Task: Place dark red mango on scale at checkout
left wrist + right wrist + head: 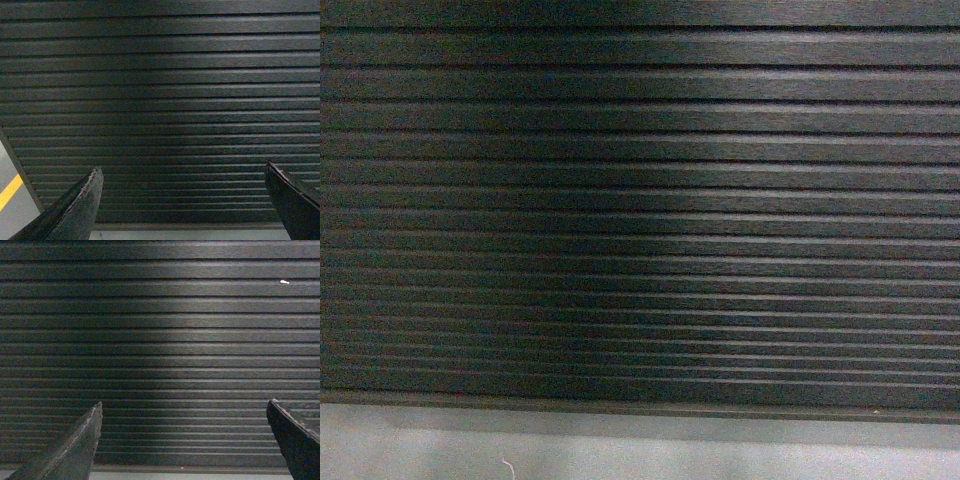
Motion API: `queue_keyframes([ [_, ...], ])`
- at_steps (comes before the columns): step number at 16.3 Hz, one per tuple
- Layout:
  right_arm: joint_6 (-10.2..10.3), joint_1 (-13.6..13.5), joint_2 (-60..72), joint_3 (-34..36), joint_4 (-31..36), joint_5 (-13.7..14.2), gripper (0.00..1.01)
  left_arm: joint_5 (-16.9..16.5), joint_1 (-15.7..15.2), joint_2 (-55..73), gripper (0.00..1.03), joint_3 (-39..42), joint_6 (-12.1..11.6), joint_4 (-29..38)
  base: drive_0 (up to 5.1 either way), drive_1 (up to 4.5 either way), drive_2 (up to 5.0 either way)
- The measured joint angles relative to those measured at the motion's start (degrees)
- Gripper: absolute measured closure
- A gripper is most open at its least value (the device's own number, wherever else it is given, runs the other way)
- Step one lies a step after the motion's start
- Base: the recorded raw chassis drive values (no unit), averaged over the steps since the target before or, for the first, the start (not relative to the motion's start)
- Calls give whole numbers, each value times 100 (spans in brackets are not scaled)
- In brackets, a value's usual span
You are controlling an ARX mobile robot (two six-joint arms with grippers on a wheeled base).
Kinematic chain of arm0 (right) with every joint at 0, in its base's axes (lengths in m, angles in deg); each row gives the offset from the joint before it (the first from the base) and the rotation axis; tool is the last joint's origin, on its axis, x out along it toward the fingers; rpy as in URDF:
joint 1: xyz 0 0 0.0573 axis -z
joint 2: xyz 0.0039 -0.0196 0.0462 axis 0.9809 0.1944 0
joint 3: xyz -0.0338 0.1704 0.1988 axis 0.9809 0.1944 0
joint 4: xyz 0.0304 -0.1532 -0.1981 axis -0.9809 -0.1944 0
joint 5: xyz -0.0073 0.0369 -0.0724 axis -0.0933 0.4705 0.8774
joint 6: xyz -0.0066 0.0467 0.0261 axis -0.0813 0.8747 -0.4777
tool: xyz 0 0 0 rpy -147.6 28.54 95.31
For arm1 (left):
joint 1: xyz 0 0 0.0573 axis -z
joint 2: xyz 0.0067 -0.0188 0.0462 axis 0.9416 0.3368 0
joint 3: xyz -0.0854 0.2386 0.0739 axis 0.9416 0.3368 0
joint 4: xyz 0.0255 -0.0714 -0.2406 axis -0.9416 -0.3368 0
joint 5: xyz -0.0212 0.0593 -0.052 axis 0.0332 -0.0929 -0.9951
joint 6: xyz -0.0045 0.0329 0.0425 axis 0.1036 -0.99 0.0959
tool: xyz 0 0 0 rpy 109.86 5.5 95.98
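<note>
The checkout's dark, horizontally ribbed front panel (640, 200) fills the head view, and it also fills the left wrist view (165, 100) and the right wrist view (160, 340). The dark red mango and the scale are out of view. My left gripper (182, 172) is open, its two dark fingers far apart with nothing between them, facing the panel. Wide apart too are the fingers of my right gripper (184, 407), which is open and empty in front of the same panel. Neither gripper shows in the head view.
Grey floor (620, 450) runs along the foot of the panel. At the left of the left wrist view the panel ends at a corner, beside floor with a yellow line (10, 192). A small white speck (284, 282) sits on the panel.
</note>
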Motion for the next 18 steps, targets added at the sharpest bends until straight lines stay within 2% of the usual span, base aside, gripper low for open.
queue_keyframes([
  [18,4,0,0,0,-7,4,3,-9,0,0,5,0,0,0,0,0,0],
])
